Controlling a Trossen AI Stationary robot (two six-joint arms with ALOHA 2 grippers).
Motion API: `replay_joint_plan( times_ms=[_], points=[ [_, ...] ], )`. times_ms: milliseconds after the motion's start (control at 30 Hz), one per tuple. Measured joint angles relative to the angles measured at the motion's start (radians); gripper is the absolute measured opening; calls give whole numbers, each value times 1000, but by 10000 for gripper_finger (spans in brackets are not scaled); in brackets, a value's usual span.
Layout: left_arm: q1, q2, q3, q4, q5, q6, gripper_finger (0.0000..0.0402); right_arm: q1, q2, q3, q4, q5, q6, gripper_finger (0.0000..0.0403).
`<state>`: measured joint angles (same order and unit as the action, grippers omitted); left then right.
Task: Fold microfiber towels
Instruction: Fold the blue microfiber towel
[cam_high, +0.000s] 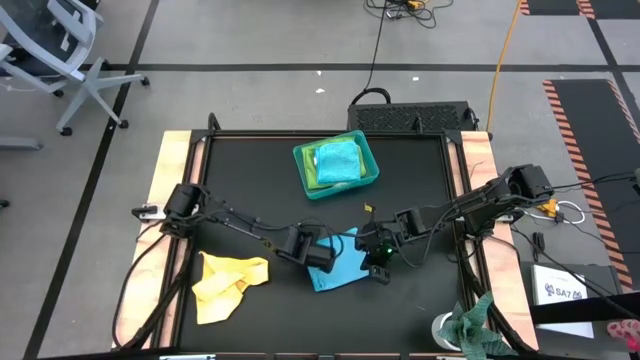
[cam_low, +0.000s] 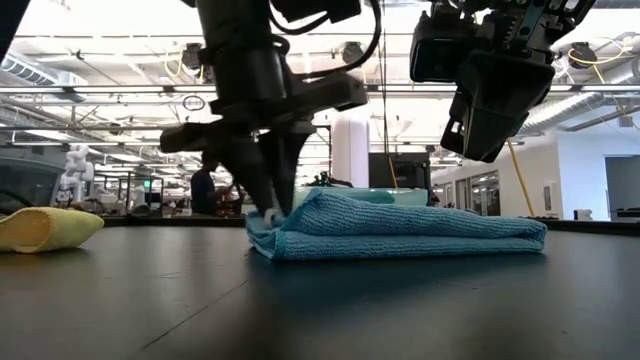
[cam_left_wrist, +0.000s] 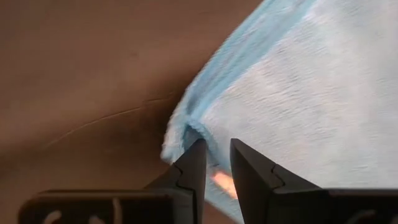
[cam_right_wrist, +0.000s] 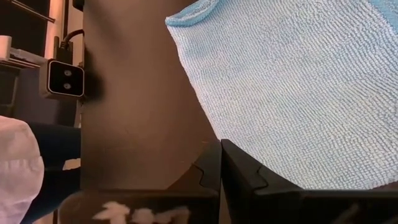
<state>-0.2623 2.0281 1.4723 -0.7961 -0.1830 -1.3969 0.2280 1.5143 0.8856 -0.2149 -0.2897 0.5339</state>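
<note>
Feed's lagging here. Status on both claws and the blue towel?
Left claw down at folded light blue towel edge, still part open. Right claw shut, raised above it. Yellow towel aside, nothing blocking.

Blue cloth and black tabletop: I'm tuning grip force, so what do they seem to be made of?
The folded light blue cloth looks like soft microfiber: a fine looped, nubby weave with a stitched edge. The black tabletop looks like a smooth, matte, hard sheet, maybe plastic or rubber, faintly scuffed.
</note>
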Motion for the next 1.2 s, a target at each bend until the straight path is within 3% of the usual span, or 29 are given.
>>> replay_joint_plan(
  times_ms=[167,533,633,800,1200],
  points=[
    [14,0,0,72,0,31,74,0,0,0,0,0,0,2],
    [21,11,0,47,-3,68,74,0,0,0,0,0,0,2],
    [21,11,0,45,-5,60,62,0,0,0,-1,0,0,2],
    [10,-2,4,40,-10,57,9,0,0,0,-6,0,0,2],
    [-25,-13,3,-58,-29,-1,10,-2,0,-32,17,26,-25,2]
  ],
)
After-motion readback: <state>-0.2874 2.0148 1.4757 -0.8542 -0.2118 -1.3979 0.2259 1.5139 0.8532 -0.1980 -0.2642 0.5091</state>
